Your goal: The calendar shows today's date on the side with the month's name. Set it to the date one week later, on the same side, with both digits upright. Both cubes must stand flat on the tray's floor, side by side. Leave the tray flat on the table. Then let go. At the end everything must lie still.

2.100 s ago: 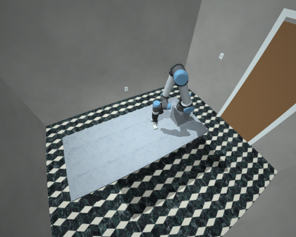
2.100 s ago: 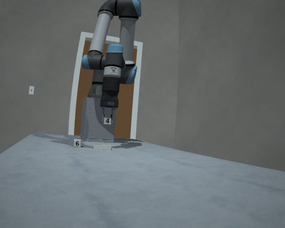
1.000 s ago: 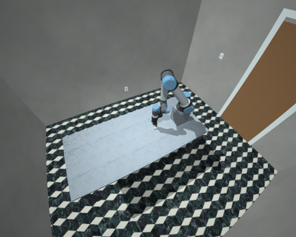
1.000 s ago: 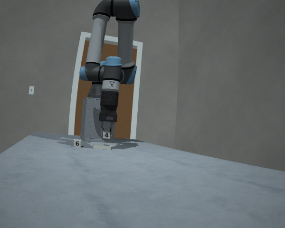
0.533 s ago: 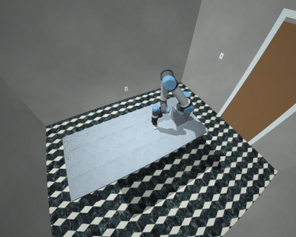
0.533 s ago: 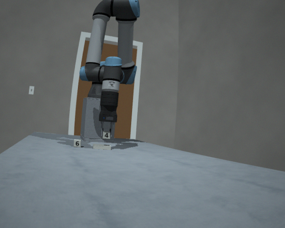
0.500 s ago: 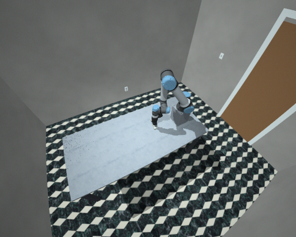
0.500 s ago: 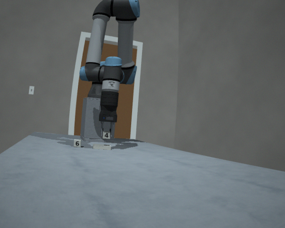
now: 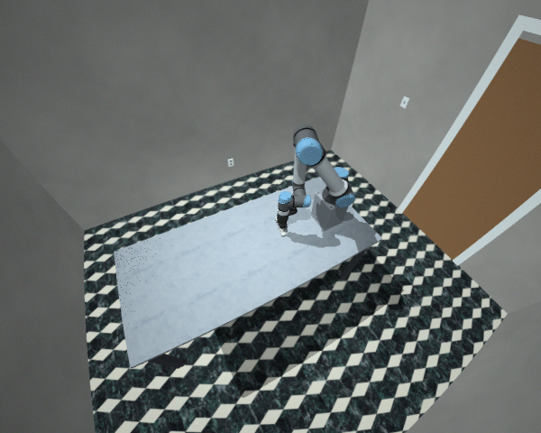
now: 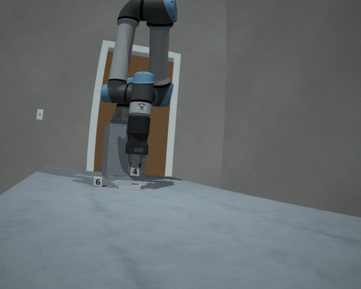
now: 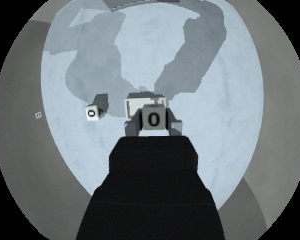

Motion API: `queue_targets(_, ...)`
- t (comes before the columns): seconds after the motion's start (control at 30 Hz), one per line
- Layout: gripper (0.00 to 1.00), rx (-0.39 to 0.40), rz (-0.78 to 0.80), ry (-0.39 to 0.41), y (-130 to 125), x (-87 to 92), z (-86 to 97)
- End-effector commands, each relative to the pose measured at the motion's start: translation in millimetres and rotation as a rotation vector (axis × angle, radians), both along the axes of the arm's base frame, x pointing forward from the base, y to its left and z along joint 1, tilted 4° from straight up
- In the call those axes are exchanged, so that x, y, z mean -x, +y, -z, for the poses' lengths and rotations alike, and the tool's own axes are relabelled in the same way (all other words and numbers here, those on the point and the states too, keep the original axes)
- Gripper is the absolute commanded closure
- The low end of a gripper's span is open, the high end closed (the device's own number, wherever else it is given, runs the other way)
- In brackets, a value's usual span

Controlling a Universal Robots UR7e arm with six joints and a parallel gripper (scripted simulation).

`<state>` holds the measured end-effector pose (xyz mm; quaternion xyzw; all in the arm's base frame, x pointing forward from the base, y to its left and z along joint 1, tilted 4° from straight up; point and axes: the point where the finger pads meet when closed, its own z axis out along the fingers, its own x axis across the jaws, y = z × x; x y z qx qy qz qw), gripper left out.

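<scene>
walls grey [image 9: 168, 93] | floor checkered [image 9: 307, 349] | door brown [image 9: 494, 153]

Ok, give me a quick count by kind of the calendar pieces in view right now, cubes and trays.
Digit cubes: 2, the cube showing 4 gripped in the gripper above the tray, and the cube showing 6 on the table beside it.
Trays: 1, the tray, flat on the table.
Total: 3

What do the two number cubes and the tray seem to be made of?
The cube in the gripper and the cube on the table look like matte painted wood or plastic: pale flat faces, black digits, no shine. The tray has the same dull pale finish; its material stays uncertain.
</scene>
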<state>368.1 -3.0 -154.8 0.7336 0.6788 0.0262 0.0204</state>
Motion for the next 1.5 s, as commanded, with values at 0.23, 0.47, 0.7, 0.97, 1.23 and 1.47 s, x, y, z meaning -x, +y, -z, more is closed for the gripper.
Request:
queue_targets(0.23,0.4,0.0,0.0,-0.001,0,-0.4,0.0)
queue_targets(0.47,0.4,0.0,0.0,-0.001,0,-0.5,1.4)
queue_targets(0.7,0.4,0.0,0.0,-0.001,0,-0.8,5.5)
queue_targets(0.97,0.4,0.0,0.0,-0.001,0,-1.2,11.5)
queue_targets(1.23,0.4,0.0,0.0,-0.001,0,-1.6,17.9)
queue_targets(1.47,0.4,0.0,0.0,-0.001,0,-1.9,22.8)
